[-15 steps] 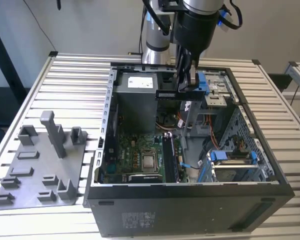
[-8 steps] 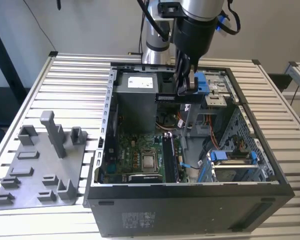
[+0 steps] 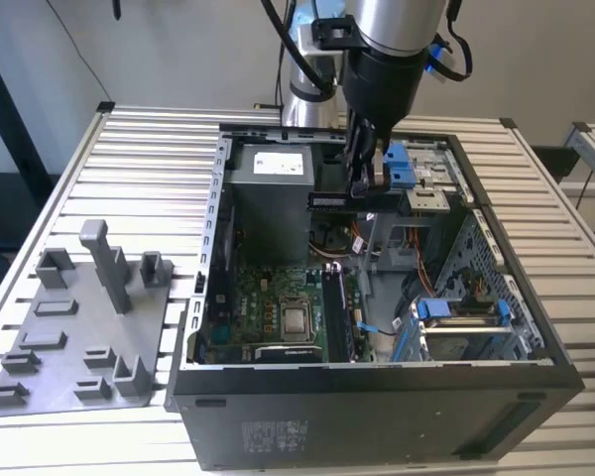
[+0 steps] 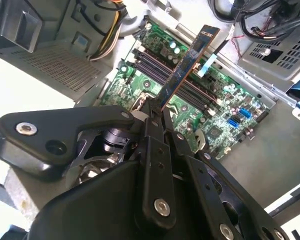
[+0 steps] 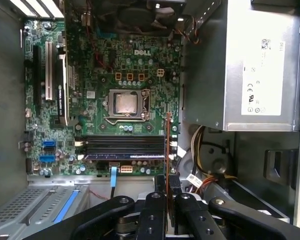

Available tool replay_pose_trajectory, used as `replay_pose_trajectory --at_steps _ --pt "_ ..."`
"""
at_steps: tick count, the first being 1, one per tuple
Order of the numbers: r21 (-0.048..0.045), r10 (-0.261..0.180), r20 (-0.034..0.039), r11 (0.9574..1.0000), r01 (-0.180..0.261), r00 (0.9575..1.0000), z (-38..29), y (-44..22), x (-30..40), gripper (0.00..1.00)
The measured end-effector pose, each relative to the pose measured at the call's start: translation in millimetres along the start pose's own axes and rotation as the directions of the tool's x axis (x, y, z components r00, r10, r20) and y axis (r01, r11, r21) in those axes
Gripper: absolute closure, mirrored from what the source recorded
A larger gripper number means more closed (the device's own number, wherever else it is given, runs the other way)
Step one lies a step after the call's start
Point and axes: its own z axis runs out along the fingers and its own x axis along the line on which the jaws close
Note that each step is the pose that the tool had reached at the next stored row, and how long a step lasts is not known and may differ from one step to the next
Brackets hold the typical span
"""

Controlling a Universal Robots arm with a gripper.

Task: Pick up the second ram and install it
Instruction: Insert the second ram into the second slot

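Above motherboard point(image 5: 135, 60): tool point(image 4: 154, 107) grips second ram point(image 4: 189, 62); power supply point(image 5: 240, 65), cables point(image 5: 202, 145) close beside.

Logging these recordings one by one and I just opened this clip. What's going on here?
The robot arm's gripper is shut on the second ram, gripping it near its middle. It holds the stick in the air inside the open computer case, above the motherboard. The stick is not yet seated in the memory slots. One slot appears to hold another memory stick already. A grey tray lies on the table at the exterior view's left of the case.
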Motion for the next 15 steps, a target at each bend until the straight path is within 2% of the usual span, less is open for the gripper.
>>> replay_pose_trajectory --at_steps 15 --pt "0.0000 0.000 -0.0011 1.0000 0.000 1.0000 15.6 0.0 1.8 0.86"
